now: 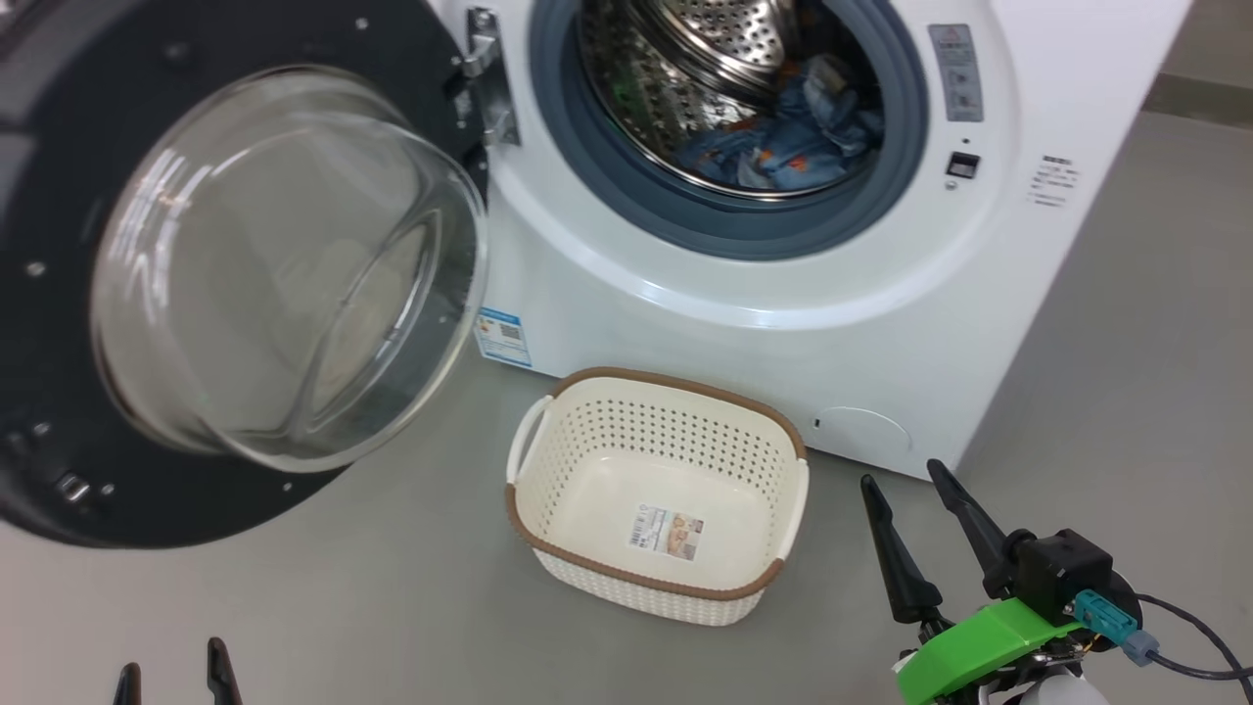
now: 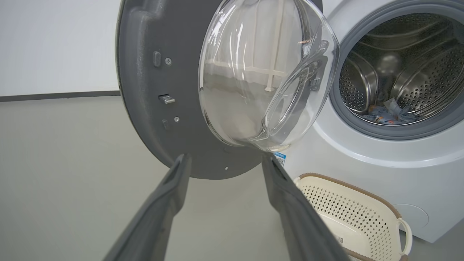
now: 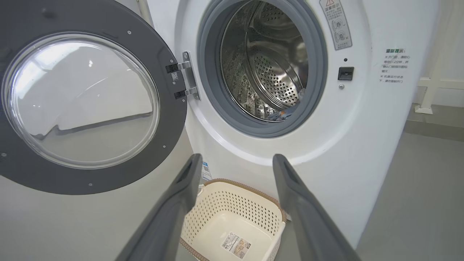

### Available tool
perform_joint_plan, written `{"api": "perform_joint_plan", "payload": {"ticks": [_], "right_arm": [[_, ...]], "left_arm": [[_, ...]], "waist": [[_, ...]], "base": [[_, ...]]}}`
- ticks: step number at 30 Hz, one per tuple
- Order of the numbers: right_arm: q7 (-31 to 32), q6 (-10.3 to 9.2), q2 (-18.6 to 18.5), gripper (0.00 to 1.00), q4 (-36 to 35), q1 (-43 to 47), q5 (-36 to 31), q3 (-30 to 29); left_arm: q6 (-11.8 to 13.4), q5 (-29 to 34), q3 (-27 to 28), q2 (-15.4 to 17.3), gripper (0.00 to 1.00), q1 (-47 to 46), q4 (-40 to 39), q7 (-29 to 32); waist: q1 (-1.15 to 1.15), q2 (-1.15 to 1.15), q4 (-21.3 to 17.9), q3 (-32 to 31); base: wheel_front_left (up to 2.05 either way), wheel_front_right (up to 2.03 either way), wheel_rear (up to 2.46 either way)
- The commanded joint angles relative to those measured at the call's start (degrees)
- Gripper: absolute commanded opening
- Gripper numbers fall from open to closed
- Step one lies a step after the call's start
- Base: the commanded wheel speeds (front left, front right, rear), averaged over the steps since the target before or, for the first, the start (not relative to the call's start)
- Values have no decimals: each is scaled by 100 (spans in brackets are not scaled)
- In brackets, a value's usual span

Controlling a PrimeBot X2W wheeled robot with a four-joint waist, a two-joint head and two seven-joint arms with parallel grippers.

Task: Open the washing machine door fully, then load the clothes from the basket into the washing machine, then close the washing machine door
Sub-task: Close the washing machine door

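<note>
- Head view: clothes (image 1: 783, 137) are lying in the washing machine (image 1: 685, 304) at twelve o'clock, basket (image 1: 666, 436) sitting empty.
- At ten o'clock the door (image 1: 284, 264) is hanging wide; unloading looks next.
- Down low, left gripper (image 1: 172, 661) and right gripper (image 1: 901, 473) are hovering, fingers (image 1: 896, 558) released, empty.

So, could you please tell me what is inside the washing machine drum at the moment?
The clothes, light blue with orange-brown print, lie heaped on the bottom of the steel drum. Anything beneath the heap is covered.
</note>
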Motion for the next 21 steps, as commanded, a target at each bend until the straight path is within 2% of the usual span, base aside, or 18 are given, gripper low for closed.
{"api": "perform_joint_plan", "payload": {"ticks": [1,21], "right_arm": [[-27,9,10,100,-118,-17,-58,155],[-27,9,10,100,54,-207,-120,370]], "left_arm": [[71,-64,181,66,100,-99,-94,-29],[372,-369,254,66,100,143,-188,-29]], "waist": [[0,0,236,-94],[0,0,356,-35]], "base": [[0,0,0],[0,0,0]]}}
